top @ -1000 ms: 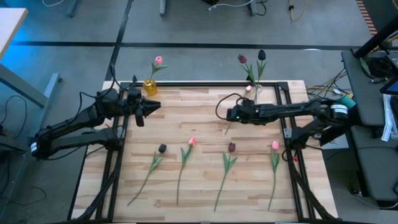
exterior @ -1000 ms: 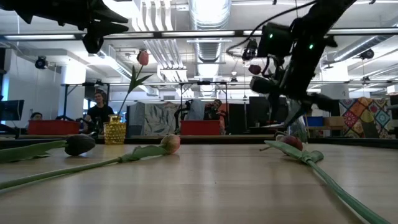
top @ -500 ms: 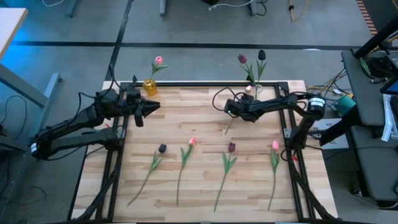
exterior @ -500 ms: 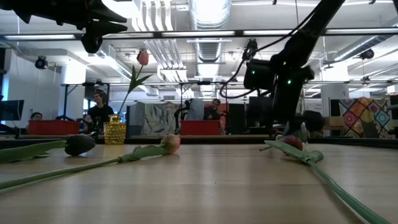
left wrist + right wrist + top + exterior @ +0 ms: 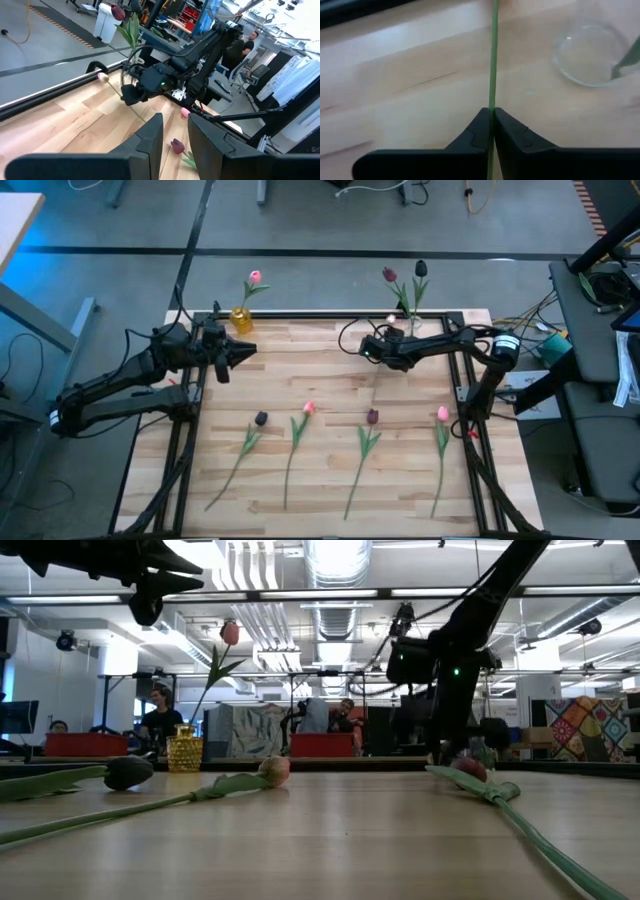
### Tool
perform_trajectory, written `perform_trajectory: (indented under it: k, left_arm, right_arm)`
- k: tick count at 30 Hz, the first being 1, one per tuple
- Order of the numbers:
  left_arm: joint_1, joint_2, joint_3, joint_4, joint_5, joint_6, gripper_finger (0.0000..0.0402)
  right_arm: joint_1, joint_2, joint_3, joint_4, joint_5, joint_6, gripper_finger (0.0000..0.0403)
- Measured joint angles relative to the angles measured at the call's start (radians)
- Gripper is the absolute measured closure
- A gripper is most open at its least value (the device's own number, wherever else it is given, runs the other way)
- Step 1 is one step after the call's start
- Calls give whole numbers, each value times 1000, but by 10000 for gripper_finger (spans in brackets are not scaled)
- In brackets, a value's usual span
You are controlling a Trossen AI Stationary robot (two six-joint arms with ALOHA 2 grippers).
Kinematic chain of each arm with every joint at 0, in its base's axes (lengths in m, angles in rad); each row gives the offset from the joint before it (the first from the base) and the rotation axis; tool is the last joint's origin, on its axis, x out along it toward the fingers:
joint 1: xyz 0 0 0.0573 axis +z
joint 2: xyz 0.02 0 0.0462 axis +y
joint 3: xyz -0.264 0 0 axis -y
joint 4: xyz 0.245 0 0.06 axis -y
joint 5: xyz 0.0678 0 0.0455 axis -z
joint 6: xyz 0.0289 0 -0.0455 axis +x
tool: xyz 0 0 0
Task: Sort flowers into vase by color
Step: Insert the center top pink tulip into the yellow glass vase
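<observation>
My right gripper (image 5: 373,351) stands at the table's far right, beside the clear vase (image 5: 412,326) with one maroon and one black tulip. It is shut on the thin green stem of a pink tulip, whose head (image 5: 103,77) lies near the far rail. My left gripper (image 5: 250,350) hovers open at the far left, with nothing between its fingers (image 5: 150,135). A yellow vase (image 5: 240,318) holds one pink tulip (image 5: 254,277). Several tulips lie flat in a row on the near half: dark (image 5: 261,418), pink (image 5: 309,408), maroon (image 5: 372,416), pink (image 5: 442,413). My right gripper pinches the pink tulip's stem (image 5: 493,95) between its two fingertips, some way below the head. It comes slanting down from the table's right side. The stem runs on straight past the fingers toward the head. I cannot tell whether the stem rests on the wood.
Dark metal rails (image 5: 330,314) frame the wooden table (image 5: 320,370). The clear vase's round base (image 5: 585,55) stands close beside my right gripper. People sit in the room beyond the table's far edge (image 5: 160,720).
My right gripper has gone a little toward the table's far edge and the clear vase, tipped its fingers downward and come down to the pink tulip's stem. The tulips on the near half have stayed put.
</observation>
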State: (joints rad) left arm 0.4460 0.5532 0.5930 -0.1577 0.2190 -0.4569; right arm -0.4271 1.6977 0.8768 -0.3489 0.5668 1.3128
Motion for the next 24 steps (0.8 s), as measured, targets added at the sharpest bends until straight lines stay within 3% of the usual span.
perform_trajectory:
  k: [5,10,18,24]
  left_arm:
    - [0,-6,0,0,0,-30,325]
    - [0,-12,0,7,0,-54,325]
    - [0,6,0,161,1,-123,325]
    - [1,94,0,414,-4,-170,325]
  right_arm:
    - [45,-92,0,42,3,-61,391]
    - [111,-199,0,202,-10,-273,392]
    - [204,-332,1,650,-207,-736,392]
    - [225,-350,26,858,-361,-887,392]
